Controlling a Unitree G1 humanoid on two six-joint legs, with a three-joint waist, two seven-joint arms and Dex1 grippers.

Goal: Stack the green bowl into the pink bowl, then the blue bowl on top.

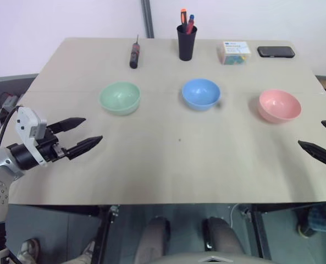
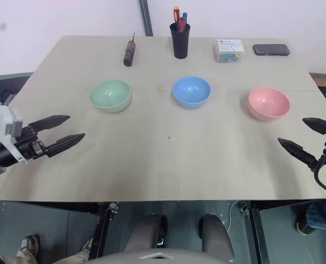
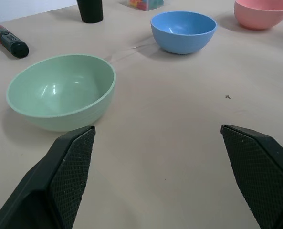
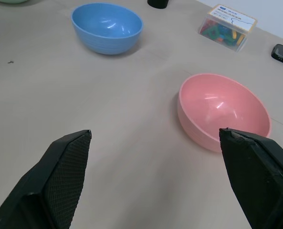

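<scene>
I've got three bowls in a row across the table [image 1: 168, 165], all apart: green bowl [image 1: 120, 98] left, blue bowl [image 1: 201, 94] in the middle, pink bowl [image 1: 280, 105] right. My left gripper [image 1: 84, 133] hovers near the green one, fingers spread wide, nothing held. My right gripper [image 2: 303, 136] sits near the pink one, fingers wide apart too, empty

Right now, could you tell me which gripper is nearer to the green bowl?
Left. The left gripper hovers open just in front of the green bowl, toward the robot's left. The right gripper is across the table, beside the pink bowl.
</scene>
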